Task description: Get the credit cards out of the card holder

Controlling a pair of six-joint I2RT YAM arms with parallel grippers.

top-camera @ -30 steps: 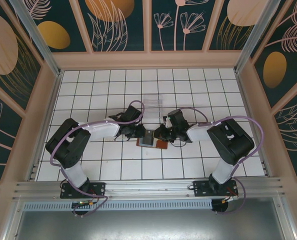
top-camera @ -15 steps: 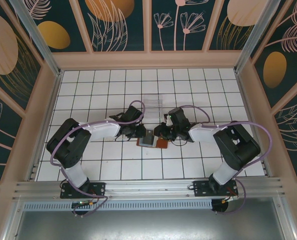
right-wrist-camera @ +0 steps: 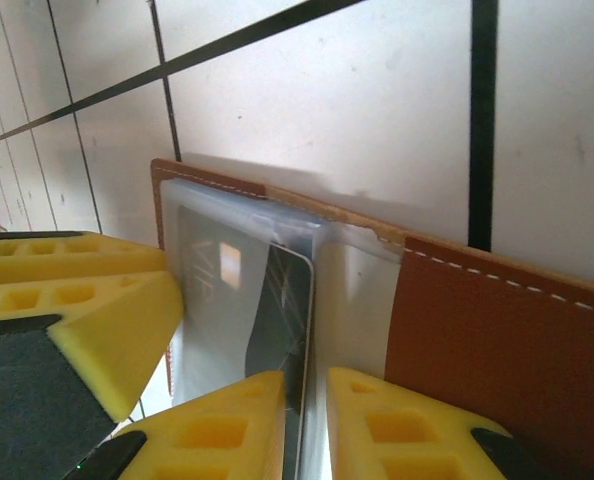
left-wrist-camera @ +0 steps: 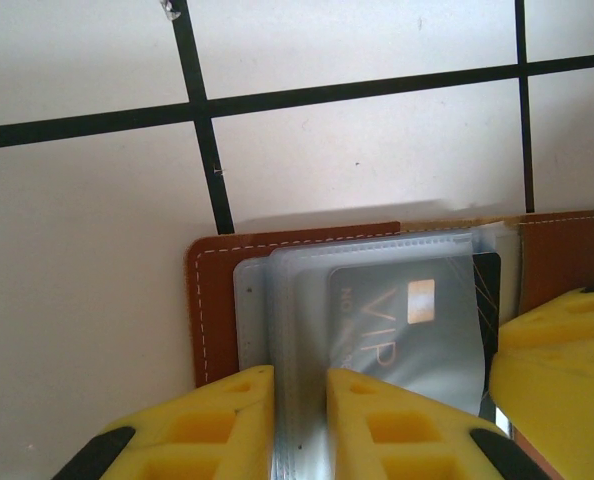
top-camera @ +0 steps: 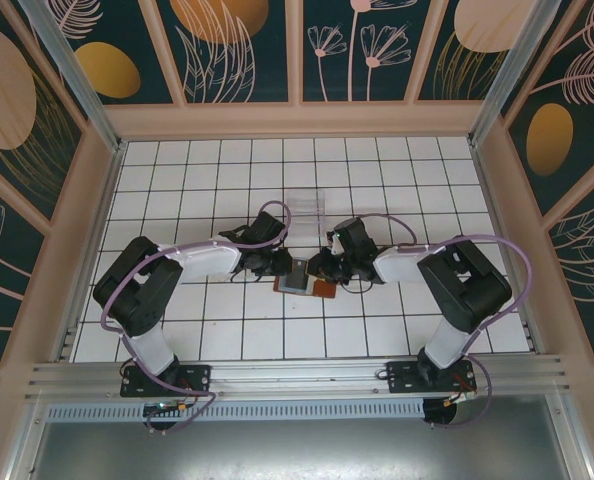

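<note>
left arm [top-camera: 202, 258] + right arm [top-camera: 407, 265] reach inward | left fingers [left-wrist-camera: 227, 420] pinch card holder [left-wrist-camera: 212, 300]

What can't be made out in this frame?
Left wrist: lower part of VIP card hidden by left gripper; small print blurred under clear sleeves.
Right wrist: dark card runs between the fingers of right gripper, cut off at bottom edge.
Top external: card holder mostly covered by both grippers; cards too small to count.

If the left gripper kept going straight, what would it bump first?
Probably the card holder: the left gripper pinches its clear sleeves, and brown leather lies just ahead. Depth is unclear.
</note>
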